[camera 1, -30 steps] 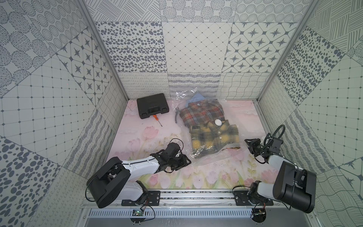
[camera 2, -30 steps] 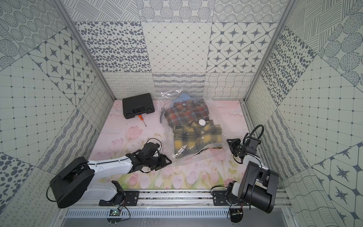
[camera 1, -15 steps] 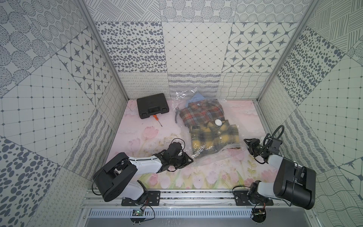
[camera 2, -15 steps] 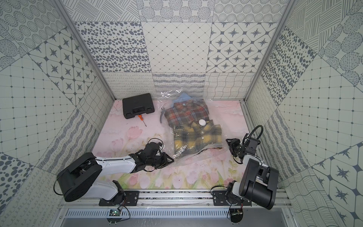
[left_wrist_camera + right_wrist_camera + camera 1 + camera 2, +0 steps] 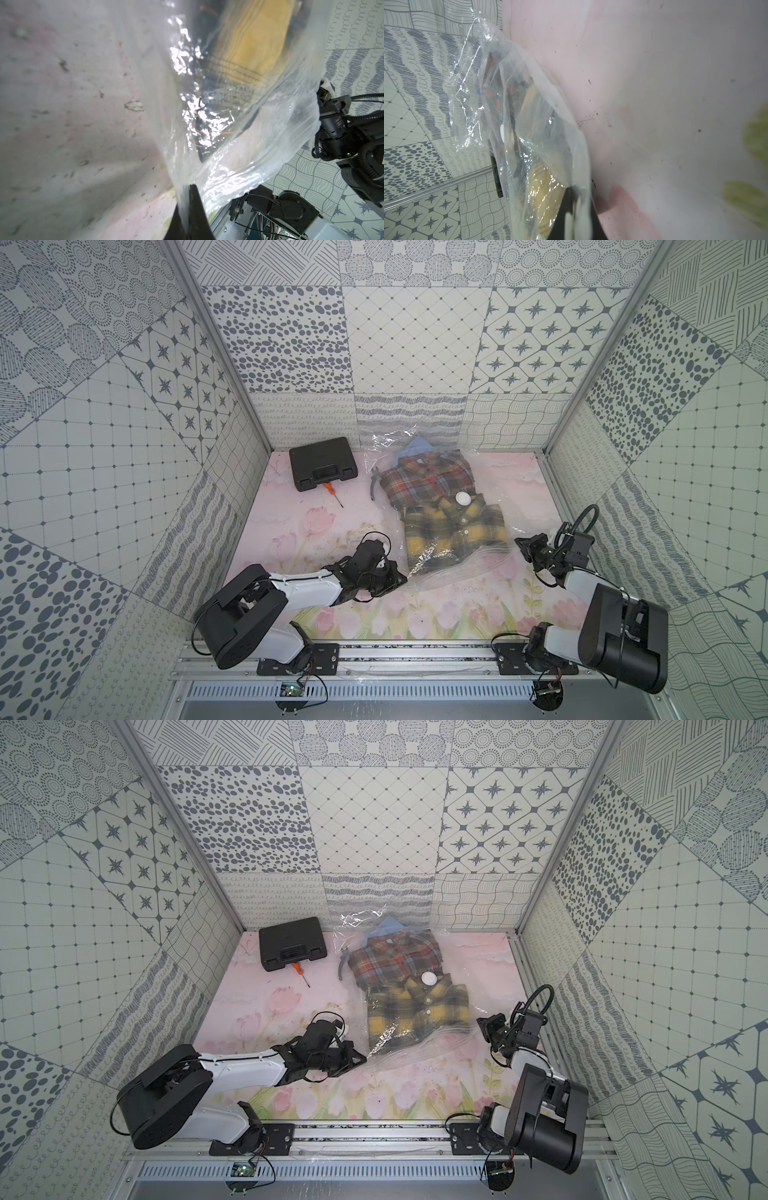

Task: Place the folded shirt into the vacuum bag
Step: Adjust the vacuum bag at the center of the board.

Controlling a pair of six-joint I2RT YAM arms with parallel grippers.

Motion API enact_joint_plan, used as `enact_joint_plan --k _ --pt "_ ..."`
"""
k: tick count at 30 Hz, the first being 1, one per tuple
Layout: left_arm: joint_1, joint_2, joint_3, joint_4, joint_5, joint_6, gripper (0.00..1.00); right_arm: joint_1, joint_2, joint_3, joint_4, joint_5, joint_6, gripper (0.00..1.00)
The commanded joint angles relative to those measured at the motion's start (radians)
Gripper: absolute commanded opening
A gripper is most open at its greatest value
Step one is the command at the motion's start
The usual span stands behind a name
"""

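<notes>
Shirts lie inside the vacuum bag in both top views. The bag rests on the pink flower surface, and its far end reaches the back wall. A yellow check shirt is nearest the bag's open end. A red check shirt lies behind it, with a bit of blue cloth at the far end. The round white valve cap sits on top, where the two shirts meet. A black case and an orange screwdriver lie to the left, apart from the bag. The left end effector is low at the bag's near left corner. The right end effector is at the near right corner.

In the left wrist view, the left end effector is pinched shut on the bag's thin edge. The plastic rises from between its black fingers, and the yellow shirt shows through. Faint print on the plastic is too blurry to read.

In the right wrist view, the right end effector is closed tight on the bag's edge, though this part is blurry. The valve cap shows side-on through the plastic.
</notes>
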Motion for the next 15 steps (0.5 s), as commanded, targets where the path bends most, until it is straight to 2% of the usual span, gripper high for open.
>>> enact_joint_plan --k 1,6,10,15 --pt "0.012 -0.108 0.065 -0.121 -0.033 0.023 0.00 0.007 -0.120 0.066 -0.055 -0.015 0.047 0.00" --pt "0.032 -0.229 0.191 -0.329 -0.041 0.082 0.00 0.032 -0.278 0.162 -0.151 -0.012 0.163 0.00" --pt "0.064 -0.270 0.358 -0.489 -0.024 0.147 0.00 0.066 -0.320 0.259 -0.144 -0.010 0.271 0.00" --pt "0.159 -0.168 0.796 -0.744 0.048 0.294 0.00 0.100 -0.243 0.527 -0.130 -0.031 0.350 0.00"
